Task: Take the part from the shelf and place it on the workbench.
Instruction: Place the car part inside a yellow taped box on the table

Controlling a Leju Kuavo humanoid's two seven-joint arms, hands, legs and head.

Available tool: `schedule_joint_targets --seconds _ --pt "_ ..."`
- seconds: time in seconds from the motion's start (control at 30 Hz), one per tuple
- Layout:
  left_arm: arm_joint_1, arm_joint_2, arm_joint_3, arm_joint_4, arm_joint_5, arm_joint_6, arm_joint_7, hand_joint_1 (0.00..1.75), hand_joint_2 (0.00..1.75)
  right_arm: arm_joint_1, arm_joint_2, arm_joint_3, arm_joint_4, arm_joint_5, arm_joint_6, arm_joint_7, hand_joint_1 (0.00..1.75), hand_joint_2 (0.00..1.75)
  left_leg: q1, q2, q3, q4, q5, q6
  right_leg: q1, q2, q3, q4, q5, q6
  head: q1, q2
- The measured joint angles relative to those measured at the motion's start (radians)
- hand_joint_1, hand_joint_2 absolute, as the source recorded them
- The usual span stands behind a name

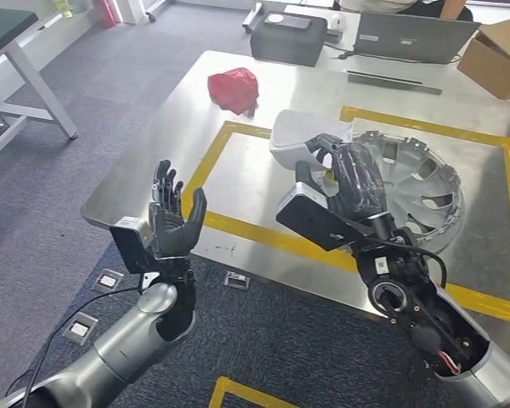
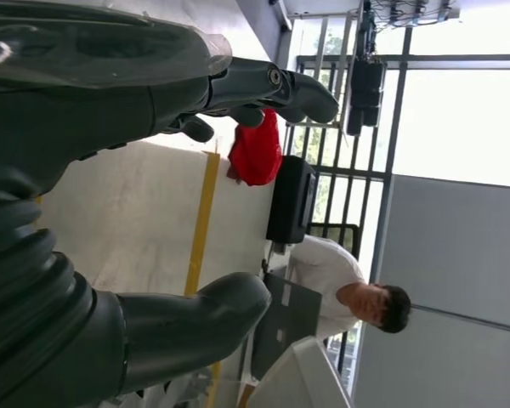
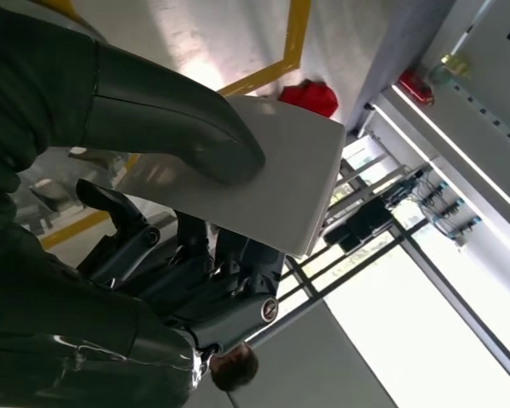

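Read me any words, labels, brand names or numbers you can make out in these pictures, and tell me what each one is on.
No text can be read in any view.
The right hand holds the white part; its faces are plain.
A white tag on the right wrist is too small to read.
The small plates on the floor have pale patches, too blurred to read.
The laptop lid shows no legible mark.

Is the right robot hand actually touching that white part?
Touching. In the right wrist view the thumb lies flat on the white part, with fingers underneath; the head view shows the right robot hand gripping it.
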Motion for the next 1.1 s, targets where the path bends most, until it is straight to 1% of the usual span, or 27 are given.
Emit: schedule_joint_targets --seconds 0.07,0.1,0.13,0.2,0.23,0.27,0.3,0.37,0.4,0.43,0.5,0.53,0.57,0.6,0.63,0.7,0.73,0.77,0.8,0.83,0.87,0.9,0.93,0.97,1.0,1.07,1.1 --pt "-0.002 0.000 0.000 0.000 0.001 0.000 -0.001 0.00 1.75 0.000 0.001 -0.001 0.005 0.000 -0.002 0.001 1.75 1.75 0.004 0.006 -0.003 0.016 -0.011 -0.006 0.000 0.001 0.009 0.000 -0.007 -0.017 -0.005 0.000" --pt "-0.004 0.000 0.000 0.000 0.001 -0.001 -0.002 0.00 1.75 -0.001 0.002 -0.001 0.007 0.000 -0.003 0.000 1.75 1.75 0.004 0.011 -0.019 0.052 -0.024 -0.009 0.000 0.001 0.016 -0.001 -0.011 -0.025 -0.007 0.000" --pt "-0.005 0.000 0.000 0.000 0.001 -0.001 -0.002 0.00 1.75 -0.002 0.003 -0.001 0.009 0.000 -0.004 0.000 1.75 1.75 0.003 0.016 -0.053 0.112 -0.044 -0.011 0.001 0.000 0.022 -0.002 -0.016 -0.032 -0.011 0.000" --pt "-0.004 0.000 0.000 0.001 0.000 -0.001 -0.003 0.00 1.75 -0.002 0.004 0.000 0.013 0.000 -0.004 -0.001 1.75 1.75 0.000 0.019 -0.153 0.265 -0.081 -0.010 0.006 0.000 0.032 -0.002 -0.026 -0.042 -0.016 0.000" --pt "-0.002 0.000 0.000 0.001 0.000 -0.001 -0.003 0.00 1.75 0.000 0.005 0.000 0.015 0.000 -0.004 0.000 1.75 1.75 -0.002 0.019 -0.197 0.315 -0.084 -0.008 0.009 0.000 0.037 -0.002 -0.032 -0.046 -0.019 0.000" --pt "-0.001 0.001 0.000 0.002 0.000 -0.001 -0.003 0.00 1.75 0.002 0.005 0.000 0.018 0.000 -0.004 0.001 1.75 1.75 -0.005 0.019 -0.221 0.327 -0.067 -0.002 0.013 0.001 0.044 -0.002 -0.039 -0.048 -0.021 0.000" --pt "0.000 0.001 0.000 0.002 0.000 -0.001 -0.003 0.00 1.75 0.003 0.005 0.000 0.020 0.000 -0.004 0.001 1.75 1.75 -0.010 0.018 -0.220 0.292 -0.028 0.007 0.016 0.002 0.054 -0.002 -0.046 -0.049 -0.023 0.000" --pt "0.001 0.001 0.000 0.002 0.000 -0.001 -0.003 0.00 1.75 0.003 0.006 0.000 0.022 0.000 -0.004 0.002 1.75 1.75 -0.024 0.018 -0.171 0.144 0.068 0.031 0.021 0.004 0.074 -0.004 -0.062 -0.048 -0.026 0.000" --pt "0.001 0.001 0.000 0.002 0.000 -0.001 -0.003 0.00 1.75 0.004 0.006 0.000 0.023 0.001 -0.004 0.003 1.75 1.75 -0.032 0.018 -0.144 0.077 0.097 0.041 0.023 0.005 0.080 -0.005 -0.069 -0.046 -0.026 0.000" --pt "0.001 0.001 0.000 0.002 0.000 -0.001 -0.004 0.00 1.75 0.004 0.007 0.000 0.024 0.001 -0.004 0.003 1.75 1.75 -0.038 0.018 -0.127 0.036 0.109 0.046 0.023 0.005 0.083 -0.006 -0.074 -0.042 -0.026 0.000" --pt "0.002 0.001 0.000 0.003 -0.001 -0.001 -0.005 0.00 1.75 0.006 0.007 0.000 0.027 0.001 -0.004 0.005 1.75 1.75 -0.043 0.017 -0.117 0.015 0.097 0.047 0.023 0.006 0.086 -0.012 -0.082 -0.032 -0.027 0.000" --pt "0.002 0.001 0.000 0.002 -0.002 -0.001 -0.006 0.00 1.75 0.006 0.007 -0.001 0.028 0.001 -0.003 0.005 1.75 1.75 -0.040 0.017 -0.112 0.009 0.093 0.047 0.023 0.004 0.089 -0.016 -0.087 -0.026 -0.029 0.000" --pt "0.002 0.001 0.000 0.002 -0.002 -0.001 -0.007 0.00 1.75 0.006 0.007 -0.001 0.029 0.001 -0.003 0.006 1.75 1.75 -0.037 0.016 -0.104 0.003 0.089 0.049 0.023 0.002 0.089 -0.010 -0.095 -0.021 -0.028 0.000" --pt "0.002 0.001 0.000 0.002 -0.003 -0.001 -0.007 0.00 1.75 0.005 0.008 -0.001 0.030 0.001 -0.003 0.006 1.75 1.75 -0.034 0.016 -0.095 -0.003 0.085 0.053 0.024 0.001 0.079 0.015 -0.109 -0.018 -0.026 0.000" --pt "0.002 0.000 0.000 0.002 -0.004 -0.001 -0.006 0.00 1.75 0.005 0.008 -0.001 0.031 0.001 -0.002 0.006 1.75 1.75 -0.031 0.016 -0.086 -0.009 0.081 0.057 0.024 -0.001 0.054 0.065 -0.131 -0.016 -0.022 0.000" --pt "0.005 0.000 0.000 0.003 -0.004 -0.001 -0.004 0.00 1.75 0.010 0.008 0.000 0.034 0.001 -0.001 0.006 1.75 1.75 -0.032 0.016 -0.075 -0.009 0.070 0.063 0.024 -0.001 -0.029 0.211 -0.178 -0.013 -0.015 0.000" --pt "0.007 -0.001 0.000 0.004 -0.004 -0.001 -0.003 0.00 1.75 0.015 0.008 0.000 0.037 0.001 -0.001 0.006 1.75 1.75 -0.033 0.015 -0.068 -0.009 0.064 0.064 0.024 -0.001 -0.070 0.269 -0.187 -0.012 -0.014 0.000" --pt "0.010 -0.001 0.000 0.004 -0.004 -0.001 -0.002 0.00 1.75 0.019 0.008 0.000 0.040 0.001 -0.001 0.006 1.75 1.75 -0.033 0.014 -0.060 -0.007 0.056 0.064 0.023 -0.001 -0.095 0.293 -0.174 -0.010 -0.012 0.000" --pt "0.011 -0.001 0.000 0.004 -0.004 -0.001 -0.001 0.00 1.75 0.021 0.008 0.000 0.042 0.001 -0.001 0.007 1.75 1.75 -0.033 0.013 -0.050 -0.005 0.048 0.062 0.022 -0.002 -0.101 0.274 -0.139 -0.009 -0.010 0.000" --pt "0.012 -0.001 0.000 0.004 -0.004 -0.001 -0.001 0.00 1.75 0.022 0.008 0.000 0.044 0.001 -0.001 0.007 1.75 1.75 -0.033 0.012 -0.039 -0.002 0.038 0.060 0.021 -0.002 -0.087 0.216 -0.086 -0.009 -0.009 0.000" --pt "0.012 -0.002 0.000 0.004 -0.005 -0.001 0.000 0.00 1.75 0.022 0.008 0.000 0.045 0.001 -0.001 0.007 1.75 1.75 -0.032 0.011 -0.028 0.001 0.029 0.058 0.021 -0.003 -0.062 0.144 -0.037 -0.010 -0.007 0.000" --pt "0.012 -0.002 0.000 0.004 -0.005 -0.001 0.001 0.00 1.75 0.020 0.008 0.000 0.046 0.001 -0.001 0.006 1.75 1.75 -0.033 0.010 -0.021 0.005 0.021 0.055 0.023 -0.003 -0.037 0.081 -0.002 -0.011 -0.005 0.000" --pt "0.011 -0.002 0.000 0.005 -0.005 -0.001 0.001 0.00 1.75 0.019 0.008 0.000 0.046 0.001 0.000 0.006 1.75 1.75 -0.034 0.010 -0.019 0.009 0.015 0.051 0.025 -0.003 -0.016 0.034 0.012 -0.015 -0.004 0.000" --pt "0.011 -0.002 0.000 0.005 -0.005 -0.001 0.003 0.00 1.75 0.019 0.008 0.000 0.047 0.001 0.000 0.005 1.75 1.75 -0.035 0.009 -0.021 0.010 0.013 0.048 0.027 -0.003 -0.004 0.012 0.010 -0.019 -0.003 0.000" --pt "0.011 -0.002 0.000 0.005 -0.005 0.000 0.004 0.00 1.75 0.018 0.008 -0.001 0.048 0.001 0.001 0.005 1.75 1.75 -0.036 0.009 -0.023 0.012 0.012 0.044 0.029 -0.003 0.001 0.004 0.004 -0.024 -0.003 0.000" --pt "0.011 -0.002 0.000 0.004 -0.007 0.001 0.005 0.00 1.75 0.016 0.009 -0.001 0.048 0.003 0.001 0.002 1.75 1.75 -0.037 0.010 -0.025 0.018 0.007 0.035 0.024 -0.001 0.011 -0.008 -0.002 -0.033 -0.004 0.000" --pt "0.010 -0.001 0.000 0.004 -0.008 0.001 0.004 0.00 1.75 0.014 0.010 -0.002 0.048 0.003 0.001 0.001 1.75 1.75 -0.037 0.012 -0.033 0.038 -0.004 0.029 0.021 -0.002 0.018 -0.013 -0.003 -0.038 -0.006 0.000"
